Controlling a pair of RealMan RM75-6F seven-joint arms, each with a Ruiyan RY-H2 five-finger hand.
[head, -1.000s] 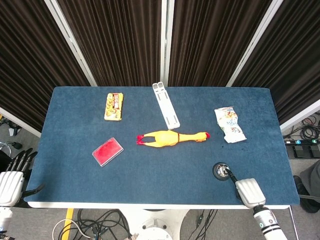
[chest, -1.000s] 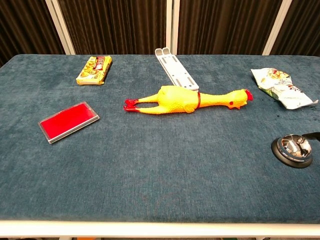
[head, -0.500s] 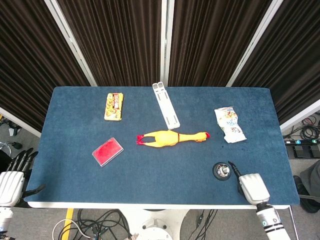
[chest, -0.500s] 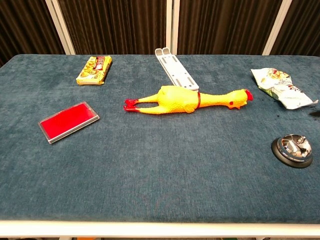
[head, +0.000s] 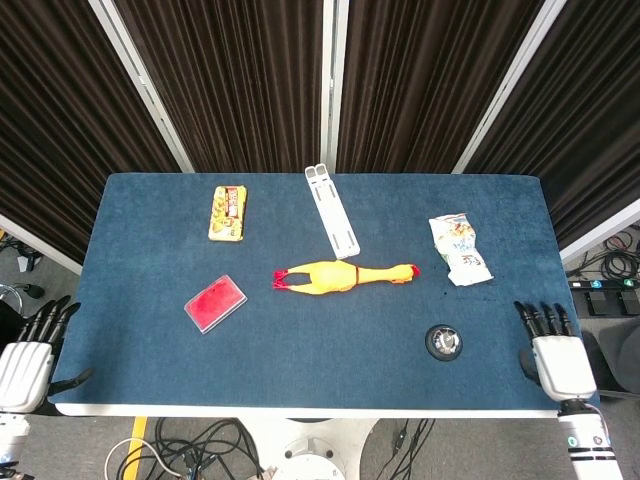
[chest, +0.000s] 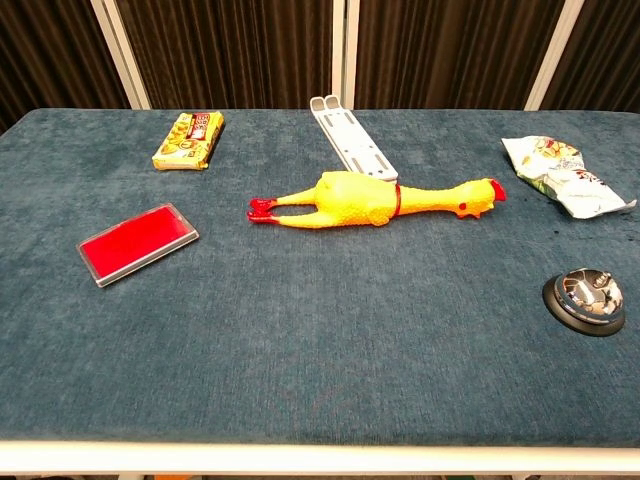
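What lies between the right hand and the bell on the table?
Nothing visible. The right hand sits open at the table's near right edge, and only bare blue cloth separates it from the bell. The snack bag lies further back, off that line.

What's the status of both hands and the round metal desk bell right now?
Left hand open, off table's left corner. Right hand open, right of round chrome desk bell, not touching. Nothing between them.

A round black-based call bell (head: 443, 342) with a shiny metal dome sits upright, well left of the right hand (head: 560, 360).
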